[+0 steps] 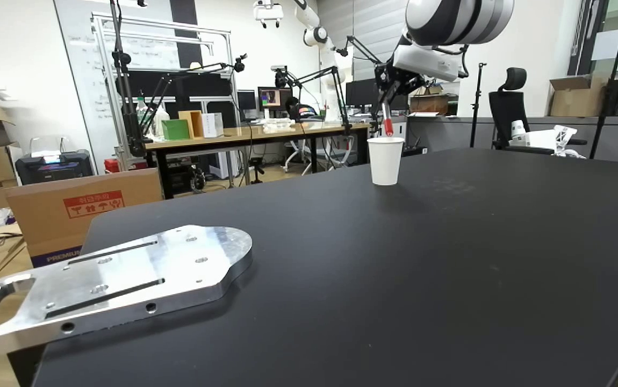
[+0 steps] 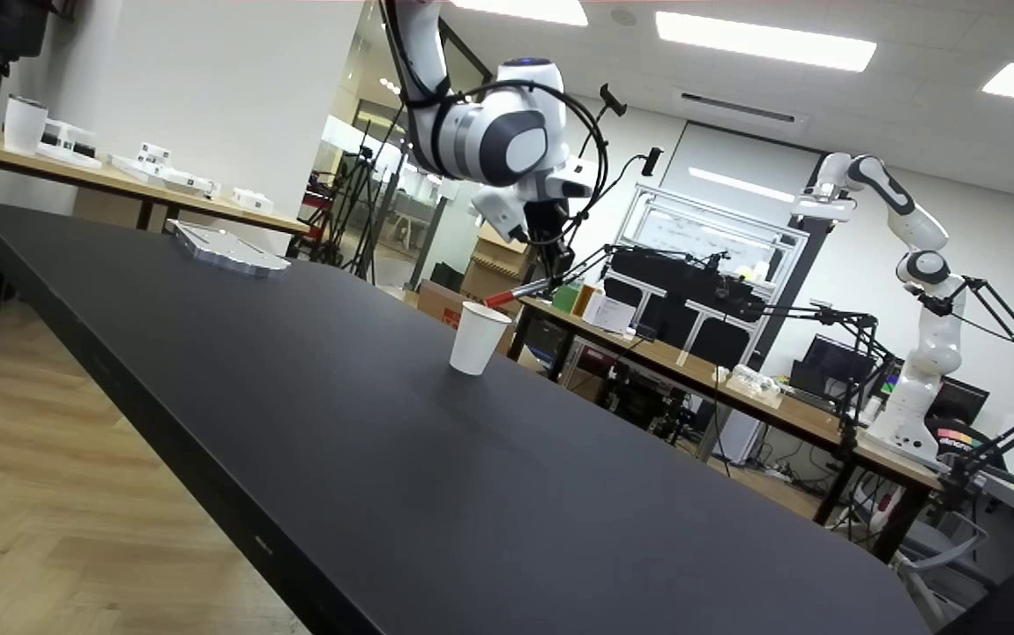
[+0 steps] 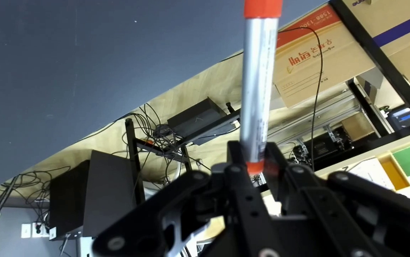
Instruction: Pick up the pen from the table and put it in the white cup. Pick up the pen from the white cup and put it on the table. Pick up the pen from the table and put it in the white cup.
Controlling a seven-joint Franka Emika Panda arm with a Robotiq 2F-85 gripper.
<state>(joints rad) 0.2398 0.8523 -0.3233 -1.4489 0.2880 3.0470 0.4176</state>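
Observation:
The pen has a silver barrel with a red cap and a red end. It shows in both exterior views (image 1: 388, 124) (image 2: 507, 296) and large in the wrist view (image 3: 259, 85). My gripper (image 3: 253, 153) is shut on the pen's rear end, and the red cap points away from the fingers. It also shows in both exterior views (image 1: 385, 101) (image 2: 551, 279). The white cup (image 1: 385, 164) (image 2: 477, 342) stands upright on the black table (image 1: 395, 279) (image 2: 436, 494). The red cap is close to the cup's rim; I cannot tell whether it touches. The cup is out of the wrist view.
A shiny metal plate with a handle (image 1: 180, 263) (image 2: 229, 249) lies on the table. The table's edge is near the cup. Beyond it stand a wooden workbench (image 1: 217, 141), cardboard boxes (image 1: 91, 209) and cables (image 3: 162, 132) on the floor.

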